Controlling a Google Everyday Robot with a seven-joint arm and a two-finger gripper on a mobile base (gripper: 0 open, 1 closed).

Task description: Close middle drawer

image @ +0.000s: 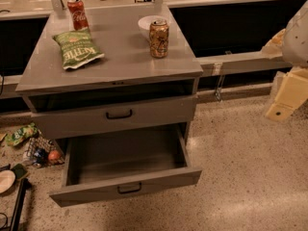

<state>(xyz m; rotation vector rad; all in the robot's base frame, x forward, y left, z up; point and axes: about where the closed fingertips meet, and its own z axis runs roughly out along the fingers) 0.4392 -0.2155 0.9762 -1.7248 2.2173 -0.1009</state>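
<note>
Hanging at the right edge, my fingers (280, 109) are well apart from the middle drawer (126, 189); they're still spread wide. It's pulled far out, low to their left, front running crosswise, so I'd push straight back under the table (120, 57).

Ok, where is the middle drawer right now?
The middle drawer sits low and left of centre in the camera view, pulled out beneath the top drawer; the pincer hangs at the right edge, clear of it.
</note>
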